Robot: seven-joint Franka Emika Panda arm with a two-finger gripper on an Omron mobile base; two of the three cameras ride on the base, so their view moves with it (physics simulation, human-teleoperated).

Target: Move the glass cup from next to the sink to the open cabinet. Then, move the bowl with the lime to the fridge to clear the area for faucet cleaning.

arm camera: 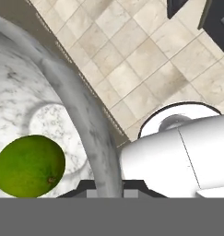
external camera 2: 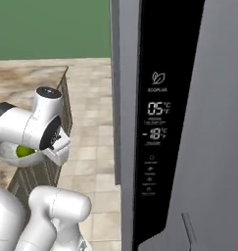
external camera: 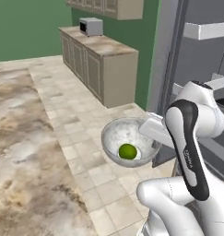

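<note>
While the end effector (external camera: 148,128) grips its rim, the bowl (external camera: 114,133) sits upright, lime (external camera: 127,151) inside.

The floor (external camera: 72,120) is laid in square beige stone tiles. A row of low beige cupboards (external camera: 97,69) stands on it along the green wall. Their mottled brown countertop (external camera: 106,45) carries a small grey microwave (external camera: 91,26) at its far end.

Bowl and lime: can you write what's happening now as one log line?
stage: carrying | bowl: held in the air by its rim | lime: inside bowl | gripper: shut on bowl rim | fridge: close by
</note>
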